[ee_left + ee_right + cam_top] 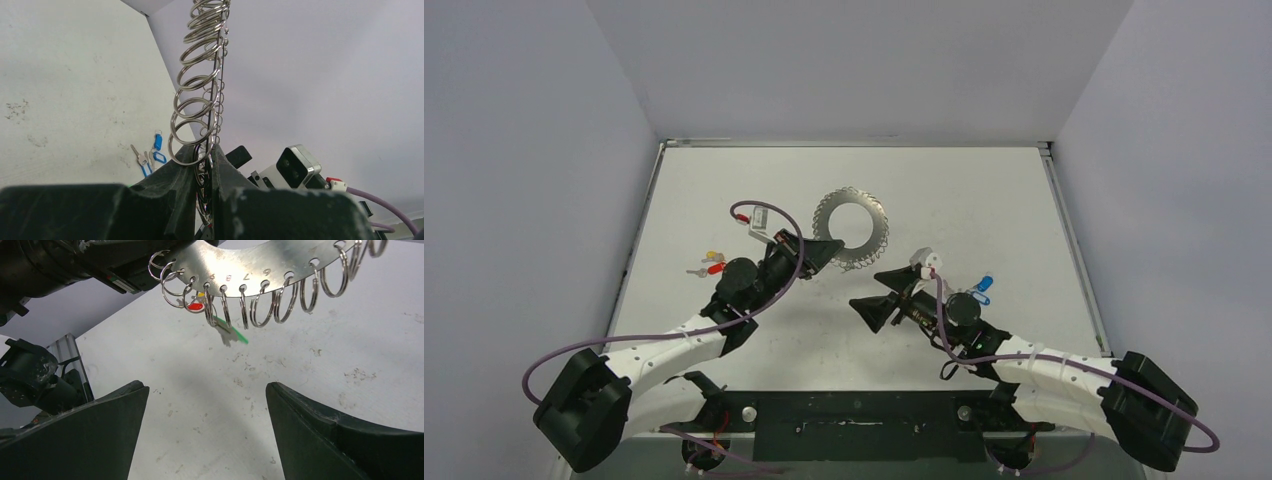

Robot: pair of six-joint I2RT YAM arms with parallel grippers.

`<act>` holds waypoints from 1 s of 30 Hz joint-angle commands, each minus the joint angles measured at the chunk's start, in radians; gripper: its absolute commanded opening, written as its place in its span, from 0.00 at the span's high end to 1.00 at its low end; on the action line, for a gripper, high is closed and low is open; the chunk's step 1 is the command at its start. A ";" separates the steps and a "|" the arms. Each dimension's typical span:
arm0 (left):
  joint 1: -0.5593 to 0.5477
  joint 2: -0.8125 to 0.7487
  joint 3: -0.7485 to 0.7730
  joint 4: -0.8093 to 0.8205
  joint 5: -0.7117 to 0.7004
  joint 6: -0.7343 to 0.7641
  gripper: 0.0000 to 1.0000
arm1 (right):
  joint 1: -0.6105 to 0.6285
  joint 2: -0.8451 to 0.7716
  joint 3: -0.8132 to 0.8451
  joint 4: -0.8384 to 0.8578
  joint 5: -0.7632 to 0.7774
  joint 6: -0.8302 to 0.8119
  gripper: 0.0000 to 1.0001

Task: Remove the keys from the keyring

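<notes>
White tabletop, grey walls. Large flat grey metal ring fringed with silver wire loops is mid-table, slightly toward the far edge. Left gripper is clamped on its near-left rim. Small silver key with green plastic tag hangs from a rim loop, not off yet. Right gripper faces it, fingers wide apart, holding nothing. Blue-tagged keys lie toward the right edge, red- and yellow-tagged keys toward the left edge.

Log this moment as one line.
left pincer: shut on keyring | right pincer: open, short of keyring | green key: hanging on keyring
</notes>
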 commanded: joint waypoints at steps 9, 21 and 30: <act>-0.073 -0.039 0.097 0.068 -0.083 -0.007 1.00 | 0.023 0.091 0.047 0.270 0.052 -0.057 0.14; -0.111 -0.040 0.110 0.077 -0.110 0.004 1.00 | 0.026 0.172 0.065 0.355 -0.002 -0.052 0.44; -0.113 -0.067 0.097 0.056 -0.141 0.027 1.00 | 0.026 0.102 0.041 0.289 -0.009 -0.058 1.00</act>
